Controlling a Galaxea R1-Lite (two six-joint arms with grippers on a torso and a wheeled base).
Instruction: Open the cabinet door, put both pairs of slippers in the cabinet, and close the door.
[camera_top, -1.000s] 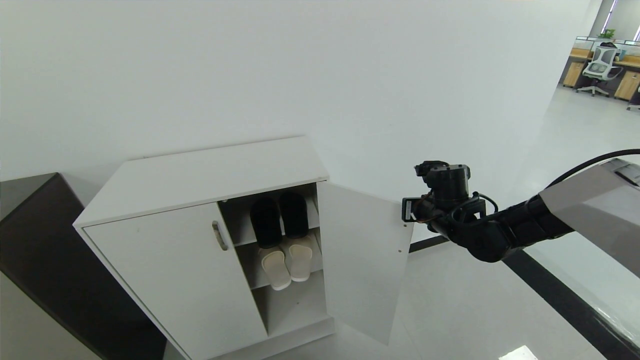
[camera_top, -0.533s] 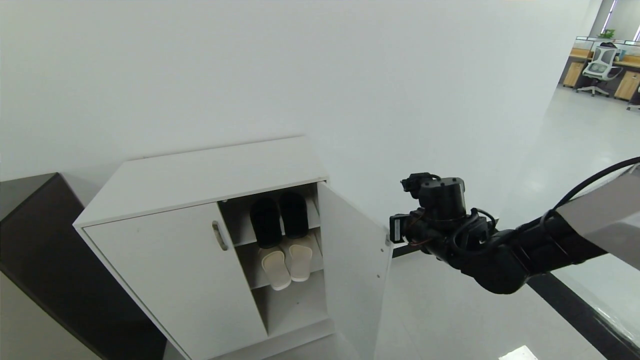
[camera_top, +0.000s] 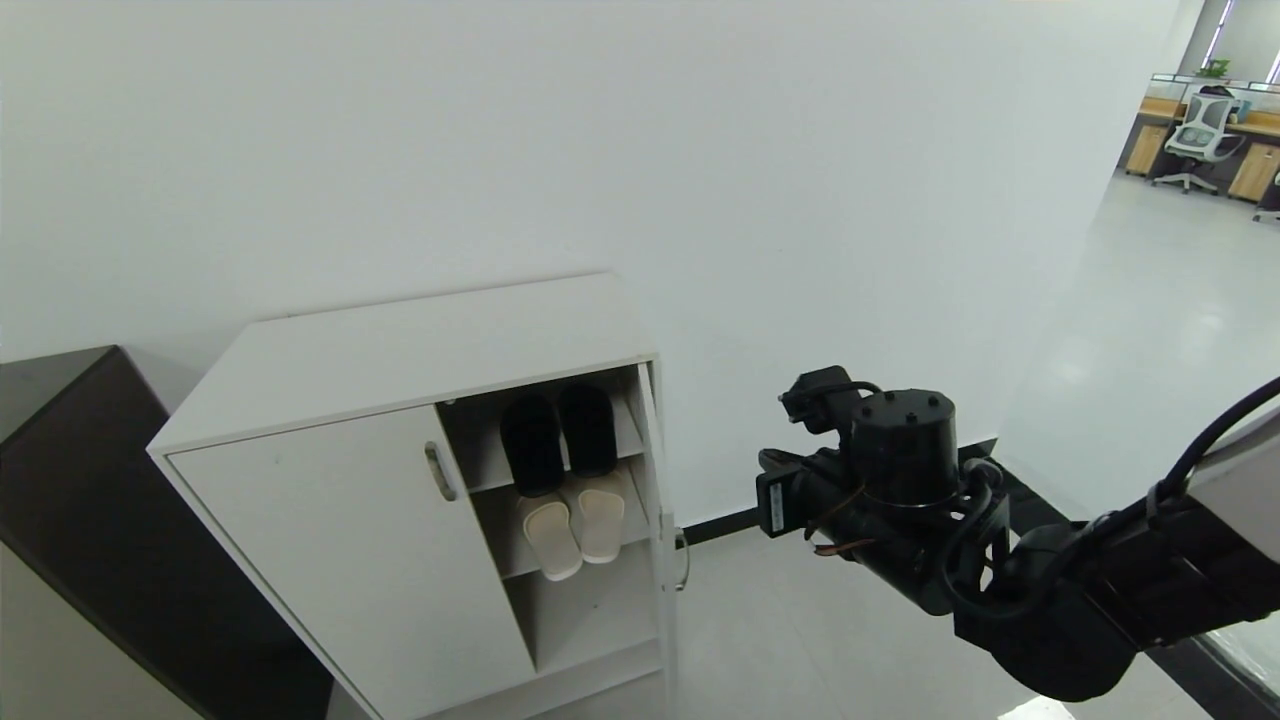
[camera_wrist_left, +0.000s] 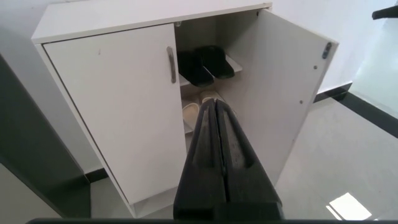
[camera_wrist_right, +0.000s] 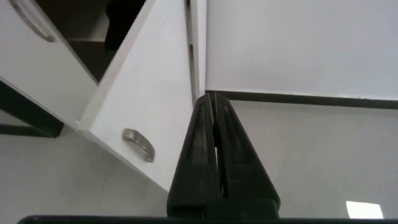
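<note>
Right wrist view: the right gripper, pinched shut and empty, sits just beside the half-open cabinet door, a stiff, light hinged panel probably best pushed near its handle.

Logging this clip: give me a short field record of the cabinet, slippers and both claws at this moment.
cabinet: white, left door shut
right door: partly open, handle on its outer face
black slippers: upper shelf, side by side
pale slippers: shelf below
right claw: shut, empty, outside the right door; contact unclear
left claw: shut, empty, facing the cabinet front
left to do: close the right door
</note>
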